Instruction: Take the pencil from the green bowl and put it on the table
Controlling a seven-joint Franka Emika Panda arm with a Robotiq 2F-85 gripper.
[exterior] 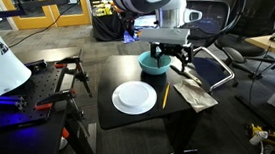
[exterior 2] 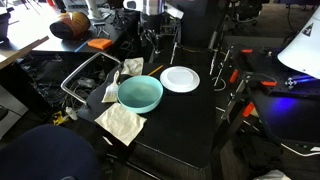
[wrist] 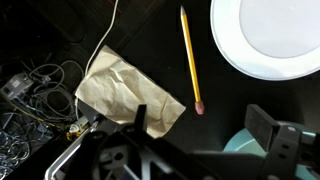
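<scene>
The yellow-orange pencil (wrist: 190, 60) lies flat on the black table (wrist: 150, 40), between a crumpled brown paper and the white plate; it also shows in an exterior view (exterior: 165, 93). The teal-green bowl (exterior: 156, 65) (exterior 2: 140, 93) stands on the table behind the plate, and only its rim shows in the wrist view (wrist: 238, 146). My gripper (wrist: 205, 130) (exterior: 169, 58) is open and empty. It hangs above the table beside the bowl, with the pencil's eraser end just ahead of the fingers.
A flat white plate (exterior: 135, 97) (exterior 2: 180, 79) (wrist: 268, 38) sits next to the pencil. Crumpled brown paper (wrist: 130, 95) (exterior 2: 122, 122) (exterior: 191, 92) lies at the table edge. Cables lie beside the table. A clamp stand (exterior: 72, 76) stands nearby.
</scene>
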